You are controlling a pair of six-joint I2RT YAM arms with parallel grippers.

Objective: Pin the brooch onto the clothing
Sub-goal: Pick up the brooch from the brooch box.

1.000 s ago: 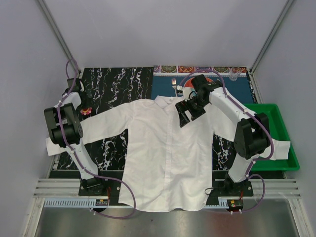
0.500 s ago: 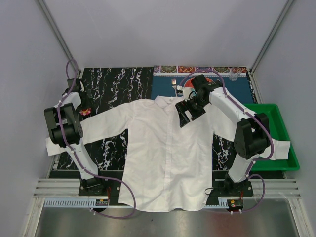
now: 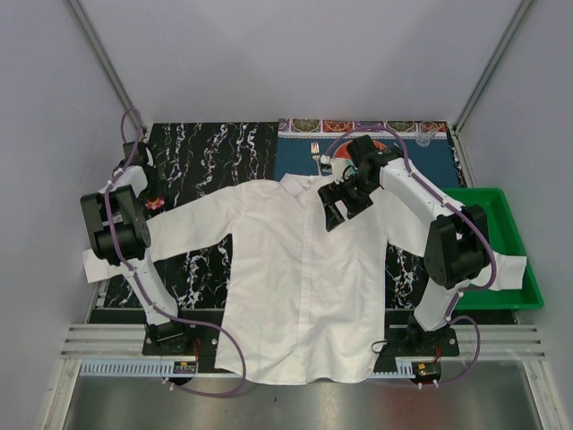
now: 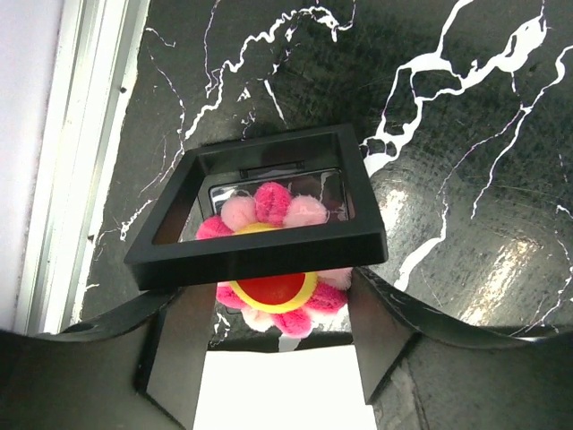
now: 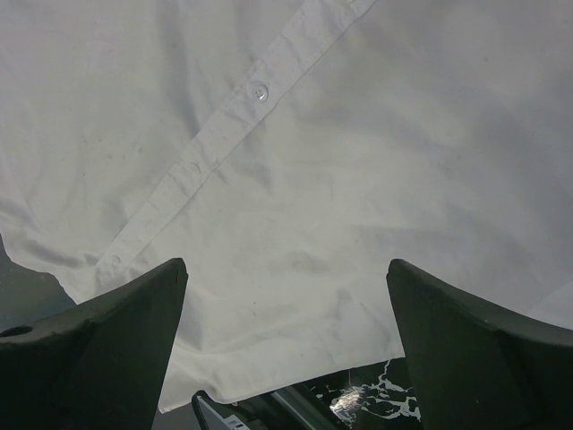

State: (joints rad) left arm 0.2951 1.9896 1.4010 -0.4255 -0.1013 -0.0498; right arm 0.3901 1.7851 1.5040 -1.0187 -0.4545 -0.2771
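The brooch [image 4: 273,300], a pink-petalled flower with a yellow-ringed red centre, lies partly under a black frame box [image 4: 260,255] on the black marble mat. My left gripper [image 4: 282,327] has a finger pressed against the petals on each side. In the top view the brooch [image 3: 158,201] is at the far left beside the left gripper [image 3: 146,192]. The white shirt [image 3: 295,269] lies spread flat across the table, and its sleeve edge [image 4: 286,394] shows below the brooch. My right gripper [image 3: 338,208] hovers open and empty over the shirt's upper chest [image 5: 313,134] beside the button placket.
A green bin [image 3: 517,269] stands at the right, with a shirt cuff draped over it. A blue mat [image 3: 430,163] at the back right holds a fork [image 3: 315,152] and a plate [image 3: 344,162] partly hidden by the right arm. A metal rail [image 4: 63,134] edges the left side.
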